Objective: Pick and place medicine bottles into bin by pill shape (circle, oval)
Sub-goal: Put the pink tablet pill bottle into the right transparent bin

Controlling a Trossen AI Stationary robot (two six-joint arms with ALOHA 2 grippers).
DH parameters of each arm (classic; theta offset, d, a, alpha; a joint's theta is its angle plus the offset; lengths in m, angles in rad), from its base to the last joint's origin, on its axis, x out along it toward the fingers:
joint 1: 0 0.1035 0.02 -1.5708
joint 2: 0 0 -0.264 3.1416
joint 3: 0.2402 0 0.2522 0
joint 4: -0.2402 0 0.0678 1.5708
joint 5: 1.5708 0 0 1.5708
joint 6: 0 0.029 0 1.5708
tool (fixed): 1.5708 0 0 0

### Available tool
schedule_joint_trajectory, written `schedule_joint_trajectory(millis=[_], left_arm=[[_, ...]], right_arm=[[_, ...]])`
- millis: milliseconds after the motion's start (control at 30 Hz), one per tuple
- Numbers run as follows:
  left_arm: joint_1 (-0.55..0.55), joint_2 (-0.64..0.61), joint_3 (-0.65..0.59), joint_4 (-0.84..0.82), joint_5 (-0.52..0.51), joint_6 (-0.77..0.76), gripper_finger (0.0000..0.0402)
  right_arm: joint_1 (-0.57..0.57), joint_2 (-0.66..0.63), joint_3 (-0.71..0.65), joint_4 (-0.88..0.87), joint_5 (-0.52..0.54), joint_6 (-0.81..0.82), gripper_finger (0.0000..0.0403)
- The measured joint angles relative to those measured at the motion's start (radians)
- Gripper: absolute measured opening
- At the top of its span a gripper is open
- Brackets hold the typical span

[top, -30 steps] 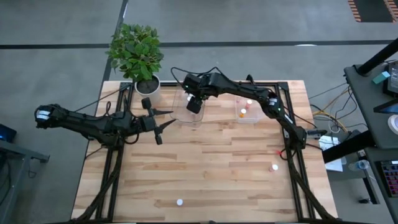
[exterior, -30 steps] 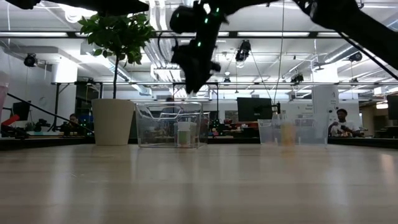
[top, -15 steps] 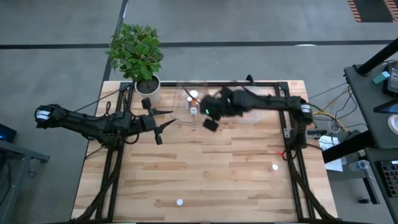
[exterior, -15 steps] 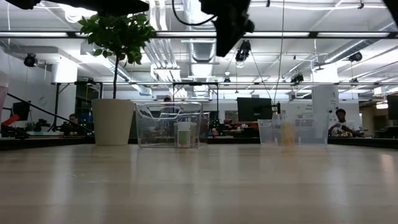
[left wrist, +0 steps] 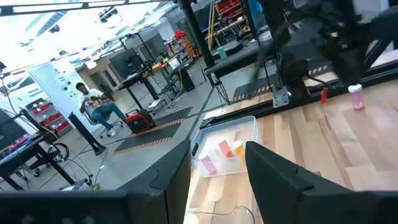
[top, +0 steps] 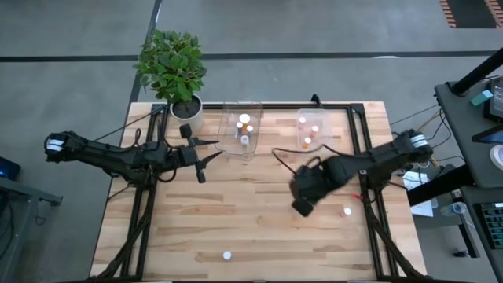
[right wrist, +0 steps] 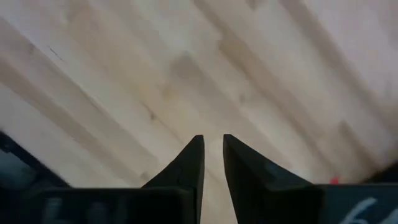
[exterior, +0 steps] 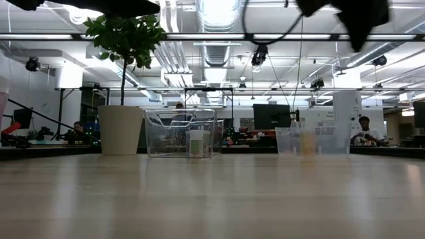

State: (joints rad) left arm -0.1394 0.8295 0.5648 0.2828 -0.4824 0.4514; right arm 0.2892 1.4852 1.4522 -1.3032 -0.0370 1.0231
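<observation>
Pale wooden plank counter (top: 259, 228) lies mostly bare across its lower half. Two clear plastic tubs (top: 241, 130) (top: 311, 132) at top centre hold small medicine bottles; loose white-topped ones sit at lower centre (top: 227, 255) and right of centre (top: 346, 211). Right pincer (top: 302, 206), near the middle, has its fingers (right wrist: 193, 158) a narrow slit apart, holding nothing. Left pincer (top: 206, 153) waits at centre left, spread and empty.

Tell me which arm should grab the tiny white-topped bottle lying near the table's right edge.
The right arm, probably. Its gripper hangs over the bare wood beside the tiny white-topped bottle, its fingers a narrow gap apart with nothing between them. The left gripper waits across the table, near the potted green plant.
</observation>
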Motion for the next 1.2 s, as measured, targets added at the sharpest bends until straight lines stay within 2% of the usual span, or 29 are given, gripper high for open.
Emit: schedule_joint_trajectory(millis=[267, 567, 700, 867, 1033, 1200], left_arm=[[0.0, -0.001, 0.0, 0.034, 0.0, 0.009, 0.0137], [0.0, 0.001, 0.0, 0.05, 0.0, 0.01, 0.0137], [0.0, 0.001, 0.0, 0.05, 0.0, 0.01, 0.0137], [0.0, 0.002, 0.0, 0.049, 0.0, 0.01, 0.0137], [0.0, 0.002, 0.0, 0.049, 0.0, 0.01, 0.0137], [0.0, 0.002, 0.0, 0.048, 0.0, 0.01, 0.0137]], right_arm=[[0.173, -0.156, -0.184, 0.006, -0.009, 0.423, 0.0059], [0.317, -0.269, -0.339, 0.008, 0.002, 0.732, 0.0151], [0.36, -0.282, -0.403, 0.01, -0.048, 0.813, 0.0194], [0.398, -0.284, -0.456, 0.012, -0.051, 0.857, 0.0229], [0.409, -0.284, -0.49, 0.026, -0.05, 0.865, 0.0245], [0.411, -0.284, -0.533, 0.092, -0.05, 0.865, 0.0244]])
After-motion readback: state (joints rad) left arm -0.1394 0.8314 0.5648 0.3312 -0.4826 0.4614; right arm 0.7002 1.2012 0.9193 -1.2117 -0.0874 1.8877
